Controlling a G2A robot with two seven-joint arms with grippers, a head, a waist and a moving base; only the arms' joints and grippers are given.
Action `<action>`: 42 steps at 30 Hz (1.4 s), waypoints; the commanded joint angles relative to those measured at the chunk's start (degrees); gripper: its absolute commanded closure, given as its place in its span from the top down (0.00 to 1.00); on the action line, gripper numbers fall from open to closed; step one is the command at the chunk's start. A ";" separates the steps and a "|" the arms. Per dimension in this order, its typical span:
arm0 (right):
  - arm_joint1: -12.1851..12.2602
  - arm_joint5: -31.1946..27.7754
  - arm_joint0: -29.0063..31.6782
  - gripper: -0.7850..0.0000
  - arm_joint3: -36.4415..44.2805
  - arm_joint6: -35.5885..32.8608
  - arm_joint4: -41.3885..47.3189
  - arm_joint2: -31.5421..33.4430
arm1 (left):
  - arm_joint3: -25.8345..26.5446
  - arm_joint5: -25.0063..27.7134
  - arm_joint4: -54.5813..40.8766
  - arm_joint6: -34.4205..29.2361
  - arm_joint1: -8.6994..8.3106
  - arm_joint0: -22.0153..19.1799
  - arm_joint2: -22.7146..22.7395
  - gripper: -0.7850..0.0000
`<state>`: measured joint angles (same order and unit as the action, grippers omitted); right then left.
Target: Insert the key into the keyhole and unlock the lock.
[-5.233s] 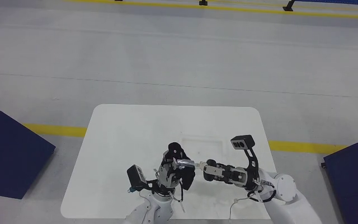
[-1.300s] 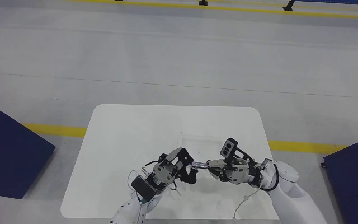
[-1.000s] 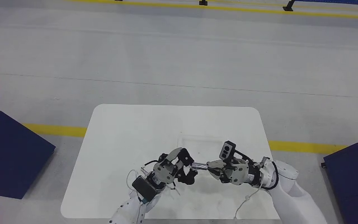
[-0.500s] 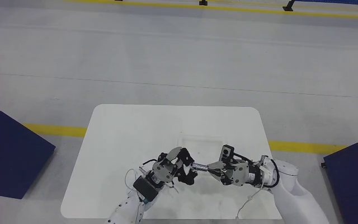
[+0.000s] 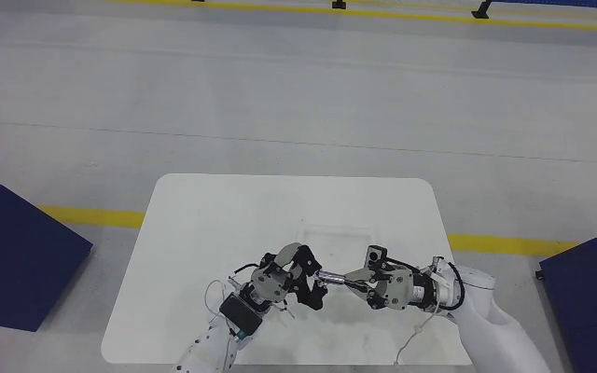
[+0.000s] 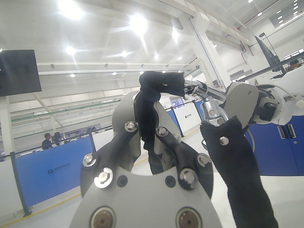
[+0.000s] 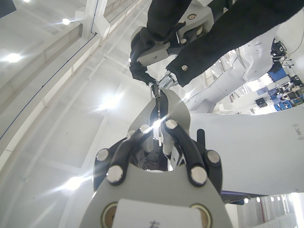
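Lock (image 6: 210,111) is held above the tabletop (image 5: 233,214), toward 6 o'clock, clamped in the left pincer (image 5: 308,280). The right pincer (image 7: 159,98), at its 3 o'clock, pinches the key (image 7: 155,90). Judged rigid, slick metal: grip the key's flats firmly.

I rolled the right wrist, so its camera came down from high over the right gripper (image 5: 350,278) to just behind it, the key (image 7: 156,94) turning with it. The left gripper (image 5: 311,275), clamped on the lock (image 6: 210,110), tilted as that forearm swung out leftward.
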<state>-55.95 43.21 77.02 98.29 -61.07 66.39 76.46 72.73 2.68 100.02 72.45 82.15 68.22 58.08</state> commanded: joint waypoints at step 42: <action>3.22 14.79 0.08 0.00 1.10 17.04 24.99 -3.23 | 1.26 -1.81 2.43 -1.35 -1.26 0.17 0.76 0.00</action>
<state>-53.00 58.00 77.23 99.34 -44.30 90.69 73.56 73.98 0.89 102.48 71.08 80.90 68.38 58.86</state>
